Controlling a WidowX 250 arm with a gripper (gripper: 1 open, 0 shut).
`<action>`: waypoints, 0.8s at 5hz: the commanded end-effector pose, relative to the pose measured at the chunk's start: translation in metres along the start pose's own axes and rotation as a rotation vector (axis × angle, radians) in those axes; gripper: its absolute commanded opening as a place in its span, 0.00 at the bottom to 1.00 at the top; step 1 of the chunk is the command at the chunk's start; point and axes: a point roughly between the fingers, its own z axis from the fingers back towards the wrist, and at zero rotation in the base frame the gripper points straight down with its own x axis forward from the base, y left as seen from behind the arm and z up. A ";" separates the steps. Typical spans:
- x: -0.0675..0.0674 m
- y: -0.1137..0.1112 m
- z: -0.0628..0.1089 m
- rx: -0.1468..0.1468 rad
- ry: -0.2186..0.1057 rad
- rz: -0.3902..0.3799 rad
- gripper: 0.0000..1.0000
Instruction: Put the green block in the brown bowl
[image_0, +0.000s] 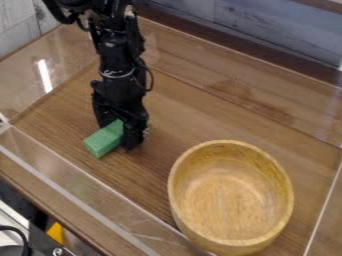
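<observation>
The green block (103, 141) lies flat on the wooden table left of centre. My black gripper (120, 134) has come down over its far end. The fingers (134, 132) stand open and straddle the block, reaching almost to the table; the far part of the block is hidden behind them. The brown bowl (230, 193) sits empty at the front right, about a block's length to the right of the gripper.
Clear plastic walls (80, 205) enclose the table on the front and left. Wood table surface (227, 100) stretches behind and to the right. A dark object with yellow shows at the bottom left corner (47, 240), outside the wall.
</observation>
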 end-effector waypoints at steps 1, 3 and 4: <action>-0.007 0.000 0.012 -0.013 -0.008 0.047 0.00; -0.010 0.020 0.041 -0.051 -0.018 0.124 0.00; -0.012 0.020 0.063 -0.082 -0.053 0.232 0.00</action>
